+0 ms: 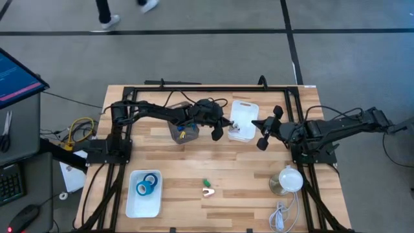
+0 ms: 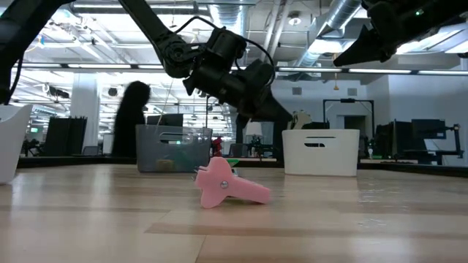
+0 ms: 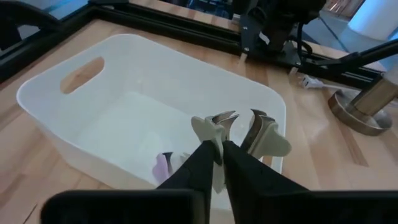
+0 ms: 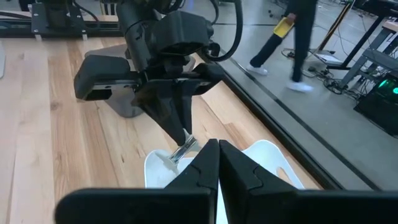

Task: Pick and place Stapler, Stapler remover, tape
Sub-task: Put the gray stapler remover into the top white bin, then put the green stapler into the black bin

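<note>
Tape [image 1: 147, 185], in bright blue rolls, lies in the white tray [image 1: 132, 208] at the table's front left corner, well apart from both arms. Further right, at mid-table, stands a clear bin [image 1: 178, 134] with small items inside. The left gripper [image 1: 228, 124] hangs just beyond it, over the near end of the white bin [image 1: 246, 105]. In the left wrist view its fingers [image 3: 200, 163] are clenched on one cream wing of the stapler remover [image 3: 264, 134], whose metal claws point upward. The remover is held clear above the bin floor, where a small pale item [image 3: 163, 167] lies; what it is cannot be told. Toward the front edge, a pink tool [image 2: 228, 187] lies on the bare table, touching no gripper. The right gripper [image 1: 259, 124] hovers beside the white bin's right side, facing the left gripper, jaws pressed together and grasping nothing. A round lamp base [image 1: 288, 180] stands at the front right.
</note>
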`<state>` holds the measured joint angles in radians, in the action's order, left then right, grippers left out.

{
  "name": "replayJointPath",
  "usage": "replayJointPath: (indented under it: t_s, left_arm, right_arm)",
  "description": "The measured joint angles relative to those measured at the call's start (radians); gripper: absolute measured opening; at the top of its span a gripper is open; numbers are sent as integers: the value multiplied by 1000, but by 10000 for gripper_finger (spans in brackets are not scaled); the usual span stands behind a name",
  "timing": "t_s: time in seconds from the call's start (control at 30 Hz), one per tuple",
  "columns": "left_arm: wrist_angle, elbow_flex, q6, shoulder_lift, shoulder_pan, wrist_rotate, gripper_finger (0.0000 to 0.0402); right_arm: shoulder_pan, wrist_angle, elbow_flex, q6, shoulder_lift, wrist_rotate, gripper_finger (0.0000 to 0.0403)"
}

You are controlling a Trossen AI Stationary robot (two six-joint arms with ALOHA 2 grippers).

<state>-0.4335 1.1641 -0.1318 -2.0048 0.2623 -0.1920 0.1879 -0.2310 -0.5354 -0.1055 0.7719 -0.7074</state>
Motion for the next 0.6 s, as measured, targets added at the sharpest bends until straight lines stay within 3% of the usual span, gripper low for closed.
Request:
replayJointPath:
  t_s: [0.37,0.47,0.6]
  left_arm:
    - [-15,2,-4,0,0,3,118]
    - [-16,2,-5,12,-4,0,115]
    - [-17,3,-5,53,-15,0,76]
  right_arm:
    - [1,0,0,0,0,0,0]
    - [1,1,0,0,0,0,0]
    - [1,9,0,0,0,0,0]
